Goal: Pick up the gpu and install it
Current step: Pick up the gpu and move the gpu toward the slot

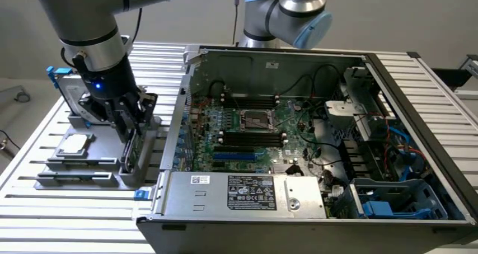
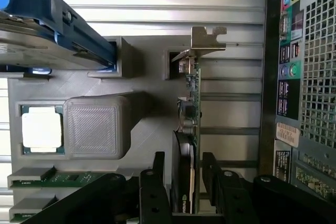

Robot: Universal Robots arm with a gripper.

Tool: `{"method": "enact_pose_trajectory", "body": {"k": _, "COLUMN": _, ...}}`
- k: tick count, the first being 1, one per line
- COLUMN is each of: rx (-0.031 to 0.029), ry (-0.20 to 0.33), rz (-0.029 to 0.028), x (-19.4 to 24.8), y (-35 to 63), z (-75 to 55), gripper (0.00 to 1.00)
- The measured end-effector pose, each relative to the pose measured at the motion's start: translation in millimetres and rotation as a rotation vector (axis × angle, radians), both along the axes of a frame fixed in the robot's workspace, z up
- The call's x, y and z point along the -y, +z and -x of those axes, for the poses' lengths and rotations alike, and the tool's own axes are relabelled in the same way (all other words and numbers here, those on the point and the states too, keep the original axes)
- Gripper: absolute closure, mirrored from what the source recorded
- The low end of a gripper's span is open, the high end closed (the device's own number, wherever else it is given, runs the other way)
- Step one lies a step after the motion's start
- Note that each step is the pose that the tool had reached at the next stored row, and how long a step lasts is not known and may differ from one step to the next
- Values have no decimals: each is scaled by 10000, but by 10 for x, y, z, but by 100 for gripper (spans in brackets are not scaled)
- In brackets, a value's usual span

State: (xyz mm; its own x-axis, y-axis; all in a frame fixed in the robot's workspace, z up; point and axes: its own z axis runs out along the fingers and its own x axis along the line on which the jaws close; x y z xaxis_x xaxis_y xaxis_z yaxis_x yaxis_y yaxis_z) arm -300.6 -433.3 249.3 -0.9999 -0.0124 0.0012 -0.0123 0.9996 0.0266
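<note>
The gpu (image 2: 190, 124) stands on edge in a slot of the grey holder (image 2: 142, 129), silver bracket (image 2: 207, 38) at one end, green board on one face and black shroud on the other. My gripper (image 2: 184, 157) straddles its near end, open, with one black finger (image 2: 157, 182) on the shroud side and the other finger (image 2: 212, 177) on the board side, a small gap at each. In the exterior view my gripper (image 1: 127, 130) reaches down onto the gpu (image 1: 134, 150) at the holder's edge nearest the computer case (image 1: 299, 52).
On the holder (image 1: 97, 184) lie a small square silver chip (image 1: 75, 145), memory sticks (image 1: 75, 175) and a silver hard drive in a blue frame (image 1: 67, 92). The open case shows its motherboard (image 1: 247, 133). A second arm (image 1: 287, 13) stands behind the case.
</note>
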Motion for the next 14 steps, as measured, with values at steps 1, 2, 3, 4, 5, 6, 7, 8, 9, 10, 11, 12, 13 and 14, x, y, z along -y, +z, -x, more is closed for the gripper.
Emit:
{"method": "enact_pose_trajectory", "body": {"k": 1, "rx": -1, "ry": 33, "rz": 1, "x": 0, "y": -18, "z": -2, "gripper": 58}}
{"method": "enact_pose_trajectory", "body": {"k": 2, "rx": 1, "ry": 62, "rz": 3, "x": 0, "y": -37, "z": -6, "gripper": 58}}
{"method": "enact_pose_trajectory", "body": {"k": 3, "rx": 1, "ry": 82, "rz": 5, "x": 0, "y": -49, "z": -14, "gripper": 58}}
{"method": "enact_pose_trajectory", "body": {"k": 4, "rx": 0, "ry": 94, "rz": 7, "x": 0, "y": -56, "z": -24, "gripper": 58}}
{"method": "enact_pose_trajectory", "body": {"k": 5, "rx": 1, "ry": 100, "rz": 6, "x": 0, "y": -62, "z": -32, "gripper": 58}}
{"method": "enact_pose_trajectory", "body": {"k": 6, "rx": 1, "ry": 100, "rz": 5, "x": -1, "y": -66, "z": -34, "gripper": 58}}
{"method": "enact_pose_trajectory", "body": {"k": 7, "rx": 0, "ry": 99, "rz": 6, "x": 0, "y": -69, "z": -33, "gripper": 58}}
{"method": "enact_pose_trajectory", "body": {"k": 8, "rx": -2, "ry": 99, "rz": 8, "x": 0, "y": -71, "z": -33, "gripper": 58}}
{"method": "enact_pose_trajectory", "body": {"k": 9, "rx": -3, "ry": 100, "rz": 8, "x": 0, "y": -73, "z": -34, "gripper": 58}}
{"method": "enact_pose_trajectory", "body": {"k": 10, "rx": -3, "ry": 100, "rz": 6, "x": 0, "y": -77, "z": -34, "gripper": 58}}
{"method": "enact_pose_trajectory", "body": {"k": 11, "rx": -4, "ry": 100, "rz": 5, "x": 0, "y": -80, "z": -34, "gripper": 58}}
{"method": "enact_pose_trajectory", "body": {"k": 12, "rx": -5, "ry": 100, "rz": 6, "x": 0, "y": -83, "z": -34, "gripper": 58}}
{"method": "enact_pose_trajectory", "body": {"k": 13, "rx": -6, "ry": 100, "rz": 5, "x": 0, "y": -86, "z": -34, "gripper": 58}}
{"method": "enact_pose_trajectory", "body": {"k": 14, "rx": -7, "ry": 100, "rz": 6, "x": 0, "y": -89, "z": -34, "gripper": 58}}
